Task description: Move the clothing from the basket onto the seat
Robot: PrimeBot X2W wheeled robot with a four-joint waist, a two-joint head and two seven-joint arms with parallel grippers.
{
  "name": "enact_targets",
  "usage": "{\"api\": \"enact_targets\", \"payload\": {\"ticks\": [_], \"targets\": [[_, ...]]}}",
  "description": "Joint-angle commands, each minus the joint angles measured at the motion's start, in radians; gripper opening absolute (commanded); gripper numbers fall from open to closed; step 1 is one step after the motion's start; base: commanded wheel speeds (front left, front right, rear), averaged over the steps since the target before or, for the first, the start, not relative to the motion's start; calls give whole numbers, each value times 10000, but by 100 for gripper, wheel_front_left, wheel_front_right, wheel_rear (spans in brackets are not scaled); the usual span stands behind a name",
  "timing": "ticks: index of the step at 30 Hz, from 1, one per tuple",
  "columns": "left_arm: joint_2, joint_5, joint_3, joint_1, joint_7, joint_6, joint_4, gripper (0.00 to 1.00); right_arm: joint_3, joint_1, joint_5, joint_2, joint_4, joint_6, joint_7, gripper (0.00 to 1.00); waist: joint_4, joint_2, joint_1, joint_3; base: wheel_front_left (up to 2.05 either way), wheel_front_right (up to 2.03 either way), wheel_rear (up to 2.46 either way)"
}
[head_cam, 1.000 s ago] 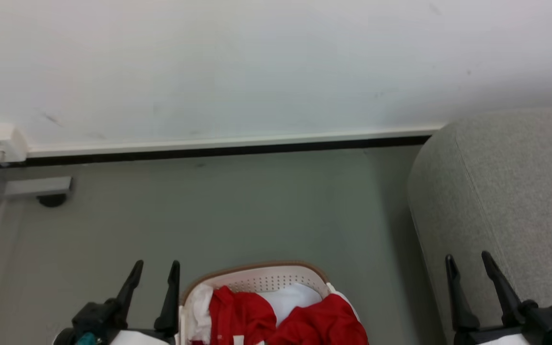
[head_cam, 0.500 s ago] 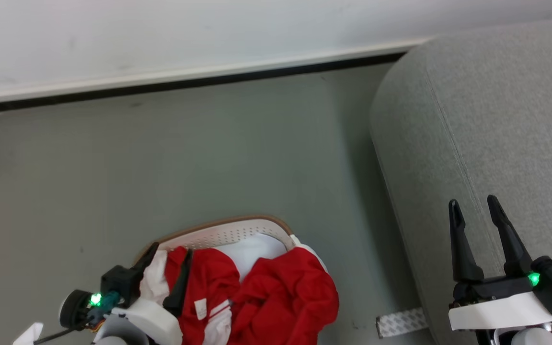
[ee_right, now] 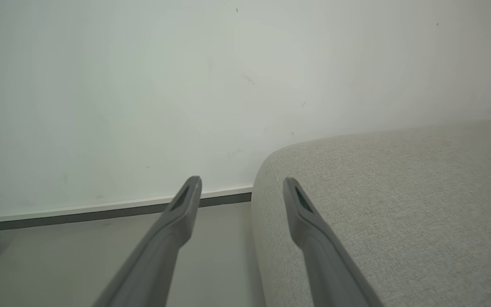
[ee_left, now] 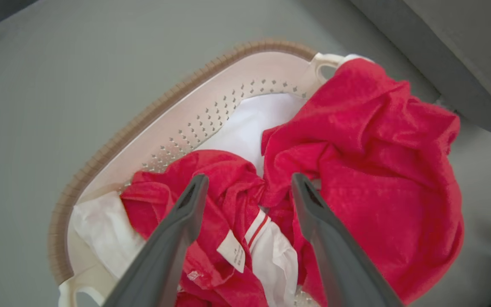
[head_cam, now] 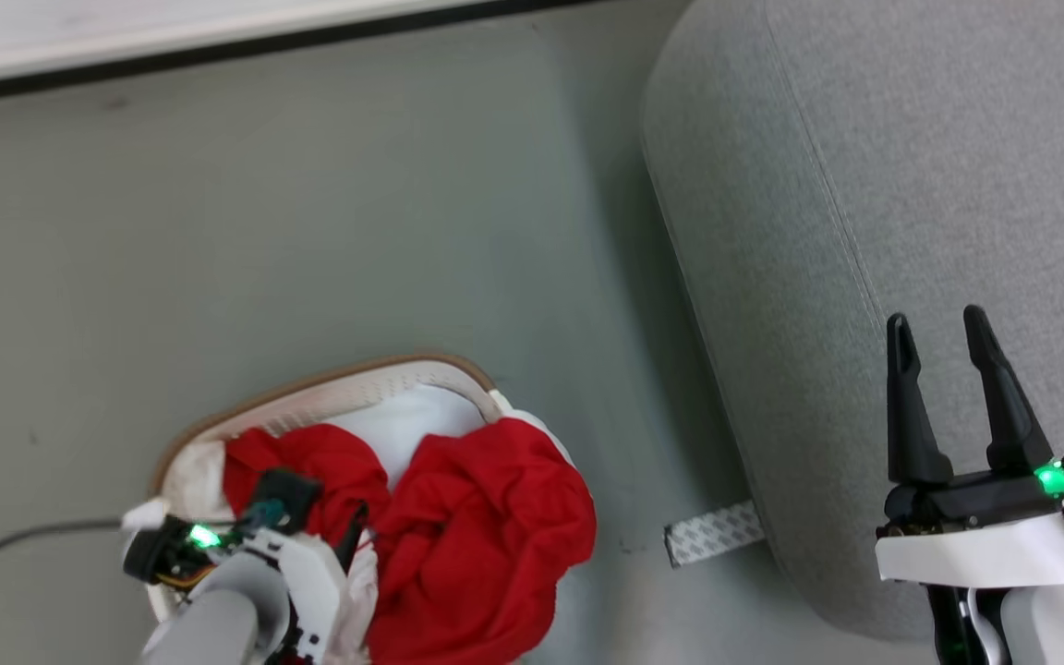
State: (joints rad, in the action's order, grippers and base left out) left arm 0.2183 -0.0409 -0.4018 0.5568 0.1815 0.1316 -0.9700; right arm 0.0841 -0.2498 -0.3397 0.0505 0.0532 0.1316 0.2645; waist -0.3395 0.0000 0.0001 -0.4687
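Bright red soft clothing (head_cam: 486,499) with white panels lies heaped in the white perforated plastic basket (head_cam: 329,379), lower left of the head view, near the large grey fabric seat (head_cam: 864,185) at right; the left pincer (ee_left: 249,181) hangs released above the heap, probably lined up to grasp; the right pincer (head_cam: 937,323) hovers released over the seat; the left wrist view adds a small white tag (ee_left: 231,251).

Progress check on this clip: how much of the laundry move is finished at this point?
Done: nothing yet; the clothing is heaped in the basket, and the seat, where visible, bears no garment. In hand: the left end effector is open over the red heap, gripping nothing; the right end effector is open and empty near the seat. Remaining: every grasp, carry and drop.
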Motion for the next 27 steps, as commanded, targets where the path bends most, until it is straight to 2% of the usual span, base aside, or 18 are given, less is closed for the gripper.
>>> {"api": "enact_targets", "payload": {"ticks": [1, 8, 14, 27], "targets": [[102, 43, -219, 311, -236, -19, -286, 100, -21, -204, -98, 2, -60, -17, -3, 100, -238, 0, -1, -363, 0, 0, 0], [471, 443, -1556, 1521, -1176, -19, -1770, 100, 167, -626, -515, 2, -213, -17, -3, 100, -590, 0, -1, -1159, 0, 0, 0], [771, 790, -2145, 2186, -1874, -19, -2563, 100, 207, -868, -744, 2, -348, -17, -3, 100, -863, 0, -1, -1829, 0, 0, 0], [1033, 1222, -3531, 2796, -2985, -19, -3095, 100, 414, -1362, -1248, 0, -474, -17, -3, 100, -1263, 0, -1, -3088, 0, 0, 0]]}}
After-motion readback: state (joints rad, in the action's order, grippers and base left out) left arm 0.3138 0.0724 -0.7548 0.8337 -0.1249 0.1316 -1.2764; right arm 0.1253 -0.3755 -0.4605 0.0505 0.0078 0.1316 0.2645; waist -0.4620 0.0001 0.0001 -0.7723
